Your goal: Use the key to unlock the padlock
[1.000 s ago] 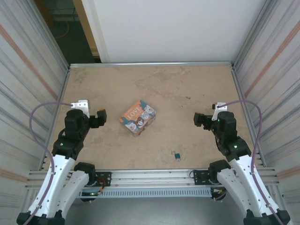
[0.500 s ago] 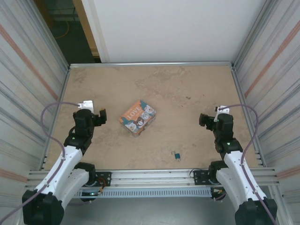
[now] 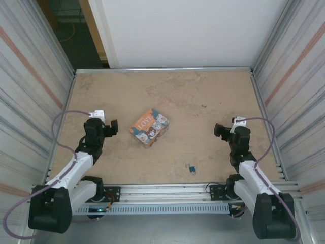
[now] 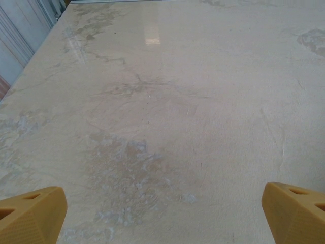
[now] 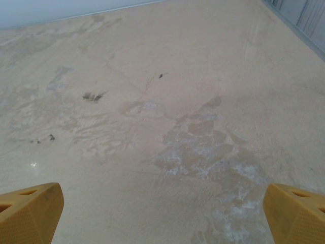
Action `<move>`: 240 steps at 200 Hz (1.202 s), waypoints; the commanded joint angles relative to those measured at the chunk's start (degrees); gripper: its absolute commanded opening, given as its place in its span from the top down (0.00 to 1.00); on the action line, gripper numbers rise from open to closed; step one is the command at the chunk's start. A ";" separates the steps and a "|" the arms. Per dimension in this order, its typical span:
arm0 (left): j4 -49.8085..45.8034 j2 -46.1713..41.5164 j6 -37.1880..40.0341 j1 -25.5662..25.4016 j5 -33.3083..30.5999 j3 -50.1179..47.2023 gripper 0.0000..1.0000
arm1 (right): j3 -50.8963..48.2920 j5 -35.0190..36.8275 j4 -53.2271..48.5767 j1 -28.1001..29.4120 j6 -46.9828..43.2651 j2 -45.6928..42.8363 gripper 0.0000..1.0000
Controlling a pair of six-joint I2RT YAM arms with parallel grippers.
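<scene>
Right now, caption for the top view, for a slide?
Open left gripper and right gripper flank the box; padlock lies untouched near the table's front edge.

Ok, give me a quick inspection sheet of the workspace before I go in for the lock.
Surface: beige marbled tabletop, mottled and patchy.
Job's things: small blue padlock with silvery shackle lies near the front edge, right of centre, untouched; key too small to make out.
Clutter: orange cartoon "LOVE" box mid-table, apart from the padlock.
Grippers: left pincer and right pincer both open, holding nothing, either side of the box.
Cables: left purple cable and right purple cable loop off the wrists, away from the padlock.
Surroundings: ribbed metal side walls, white back panel, aluminium front rail.
</scene>
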 commanded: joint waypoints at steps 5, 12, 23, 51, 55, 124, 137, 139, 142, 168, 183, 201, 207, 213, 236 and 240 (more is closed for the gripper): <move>8.45 2.26 1.29 1.48 3.06 -1.46 0.01 | -0.89 -2.58 11.60 -0.65 -3.02 4.11 0.01; 10.76 3.00 1.23 1.86 3.84 -1.95 0.01 | -1.03 -3.31 13.52 -0.75 -3.49 5.37 0.01; 14.28 4.38 1.18 2.35 5.12 -2.76 0.01 | -0.79 -4.09 15.82 -0.83 -4.03 8.12 0.01; 21.22 8.71 2.63 2.86 7.29 -3.43 0.01 | 0.09 -6.04 22.02 -1.26 -4.88 13.97 0.01; 22.23 9.34 2.94 2.94 7.73 -3.56 0.01 | 0.17 -6.38 22.90 -1.32 -4.96 14.78 0.01; 34.38 16.86 7.09 5.52 13.57 -4.74 0.01 | 3.26 -13.07 32.53 -4.43 -6.83 26.17 0.01; 38.04 18.39 6.92 6.61 14.61 -5.78 0.01 | 3.74 -16.13 33.15 -6.61 -5.34 27.90 0.01; 38.74 18.76 6.85 6.75 14.68 -5.88 0.01 | 3.83 -16.61 33.36 -6.86 -5.06 28.17 0.01; 39.79 19.29 6.75 7.00 14.83 -6.10 0.01 | 3.88 -17.30 33.75 -7.51 -4.78 28.65 0.01; 45.33 24.63 6.21 8.14 16.74 -6.50 0.01 | 4.42 -20.75 35.95 -9.58 -3.39 32.00 0.01; 47.81 27.37 6.56 8.14 18.00 -6.53 0.01 | 5.06 -21.14 36.00 -9.67 -3.43 33.59 0.01; 49.92 30.48 6.89 8.27 18.62 -5.62 0.01 | 5.59 -21.48 37.46 -9.80 -3.39 36.35 0.01; 48.20 30.22 7.00 8.23 18.82 -4.85 0.01 | 5.69 -21.49 38.35 -9.80 -3.34 37.41 0.01; 45.24 29.52 7.09 8.27 19.30 -3.93 0.01 | 5.98 -21.82 39.03 -9.96 -3.13 38.28 0.01; 38.77 30.03 7.49 8.31 20.44 -0.22 0.01 | 7.59 -23.11 36.04 -10.38 -3.12 38.12 0.01; 36.84 30.02 7.48 8.36 20.49 0.72 0.01 | 7.96 -23.17 35.16 -10.38 -3.20 38.16 0.01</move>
